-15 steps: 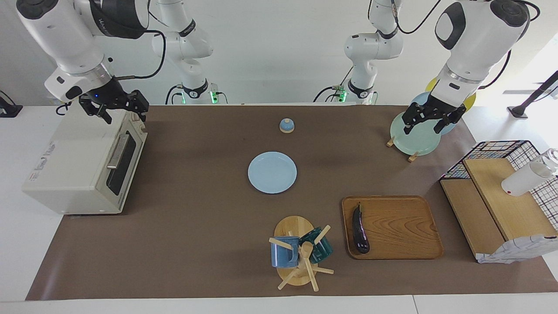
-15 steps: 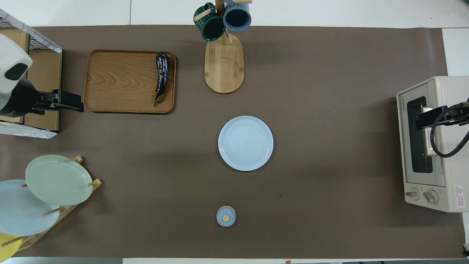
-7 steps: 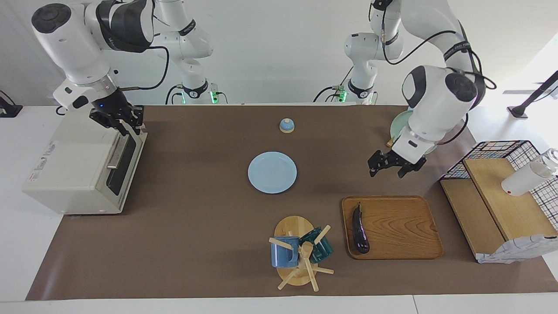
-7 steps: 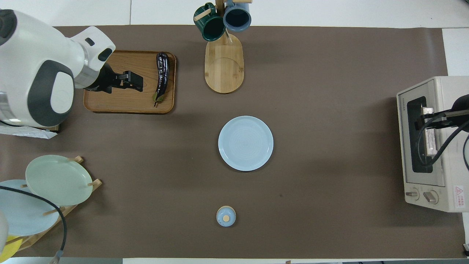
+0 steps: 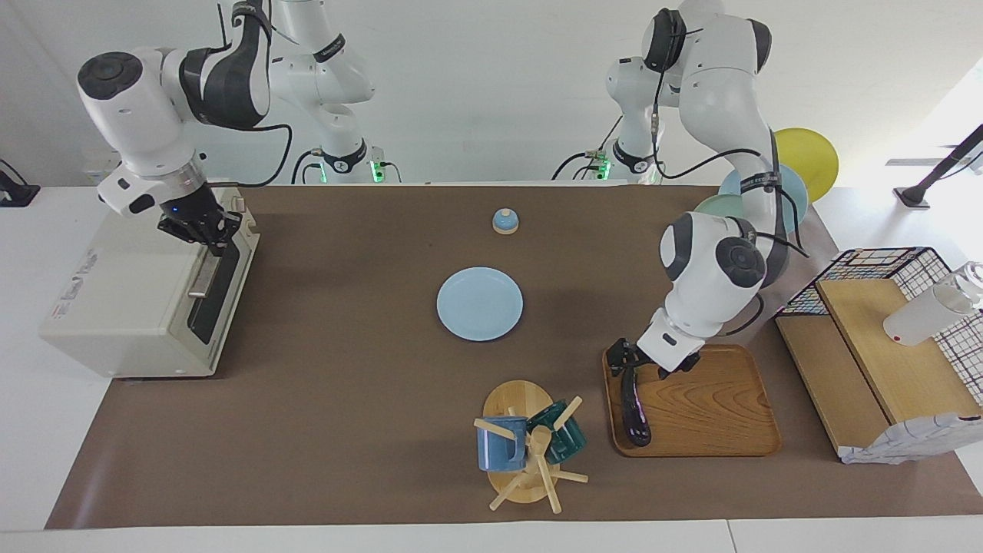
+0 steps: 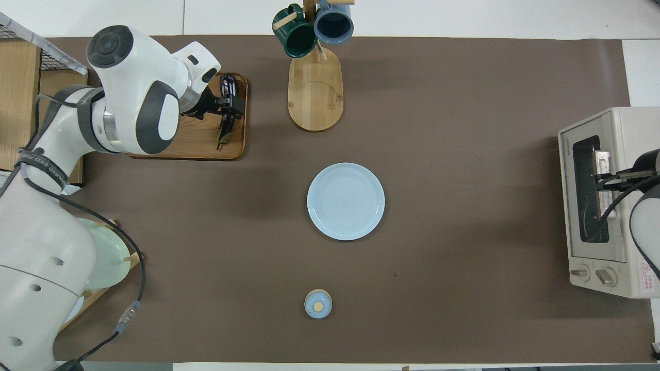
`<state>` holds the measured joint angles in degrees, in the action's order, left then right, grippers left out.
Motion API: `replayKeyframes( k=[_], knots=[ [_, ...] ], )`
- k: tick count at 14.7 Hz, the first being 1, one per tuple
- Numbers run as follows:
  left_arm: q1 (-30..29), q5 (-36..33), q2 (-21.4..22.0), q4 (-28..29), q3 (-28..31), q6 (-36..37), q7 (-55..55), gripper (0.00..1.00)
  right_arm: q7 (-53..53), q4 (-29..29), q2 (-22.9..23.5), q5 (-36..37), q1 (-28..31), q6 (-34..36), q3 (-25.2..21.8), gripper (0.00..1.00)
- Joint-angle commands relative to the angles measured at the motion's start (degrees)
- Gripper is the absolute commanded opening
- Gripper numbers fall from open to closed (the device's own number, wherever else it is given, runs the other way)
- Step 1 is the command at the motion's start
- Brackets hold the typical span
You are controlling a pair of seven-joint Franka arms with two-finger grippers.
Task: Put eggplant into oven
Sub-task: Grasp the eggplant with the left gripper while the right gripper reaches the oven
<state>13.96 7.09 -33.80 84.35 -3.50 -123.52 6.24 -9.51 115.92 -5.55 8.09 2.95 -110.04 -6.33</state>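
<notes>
Purple eggplant (image 5: 634, 407) lies on the wooden tray (image 5: 714, 415). Over its stem end, the left gripper (image 5: 626, 361) has open fingers and must close. At the shut oven (image 5: 146, 296), I cannot tell the right gripper's (image 5: 206, 230) grip.

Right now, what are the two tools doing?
Left tool: down at the eggplant; grip cannot be told.
Right tool: at the oven handle; cannot be told.

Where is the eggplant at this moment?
In the facing view, the eggplant lies on the wooden tray, along the tray edge beside the mug rack, toward the left arm's end of the table. The left pincer is at its stem end.
</notes>
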Motion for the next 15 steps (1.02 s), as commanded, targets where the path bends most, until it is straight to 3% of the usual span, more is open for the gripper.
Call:
replayKeyframes(
  k=[1, 6, 15],
  knots=[
    [0.9, 0.2, -0.8, -0.7, 0.8, -2.2, -2.2, 1.0, -0.2, 2.0, 0.0, 2.8, 0.7, -2.5, 0.4, 0.0],
    [0.6, -0.6, -0.9, 2.0, 0.8, -6.5, -3.7, 1.0, 0.2, 2.5, 0.4, 5.4, 0.8, -2.5, 0.5, 0.0],
    [-0.1, -2.2, -0.5, 5.8, 0.8, -10.9, -5.0, 1.0, 4.6, 5.5, 2.7, 5.2, -2.1, -9.1, 1.0, 0.0]
  ],
)
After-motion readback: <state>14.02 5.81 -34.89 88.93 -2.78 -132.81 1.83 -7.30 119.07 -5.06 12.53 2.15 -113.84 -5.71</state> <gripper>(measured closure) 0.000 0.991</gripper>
